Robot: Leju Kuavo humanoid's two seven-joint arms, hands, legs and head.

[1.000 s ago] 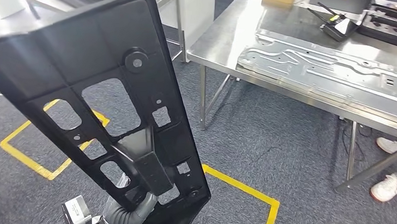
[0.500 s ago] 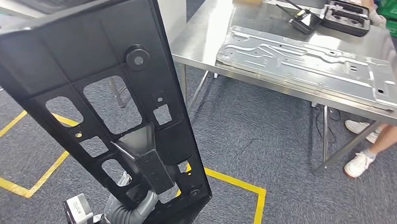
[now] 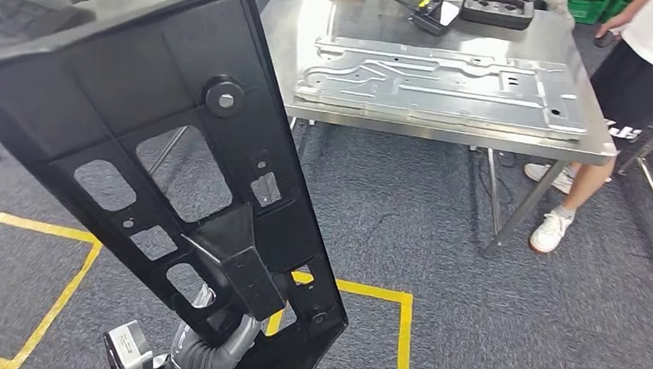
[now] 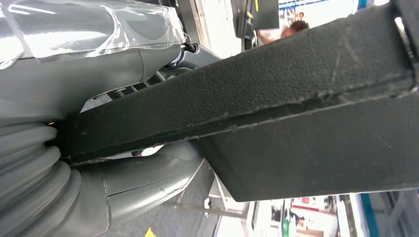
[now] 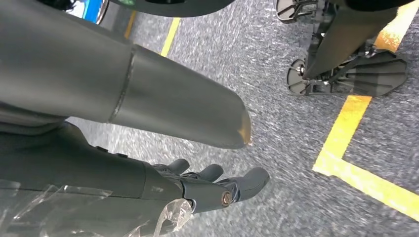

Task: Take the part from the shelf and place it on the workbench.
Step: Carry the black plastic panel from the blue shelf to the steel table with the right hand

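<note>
While I watch the head view, the black part (image 3: 182, 170) takes up most of the near side, a long flat panel with cut-out openings, tilted and held up off the grey carpet (image 3: 436, 264). Beyond the part stands the steel tabletop (image 3: 296, 33), well apart from it, carrying a large pressed metal sheet (image 3: 440, 81) and, farther back, a black tray (image 3: 497, 9). A person (image 3: 636, 73) in white shoes stands at the right end of that tabletop. Yellow floor tape (image 3: 404, 338) lies on the carpet just past the part's lower end. My left hand (image 3: 216, 346) grips the part at its lower end, thumb and fingers closed around the black edge. My right hand (image 5: 217, 185) hangs over the carpet, fingers apart, holding nothing.
</note>
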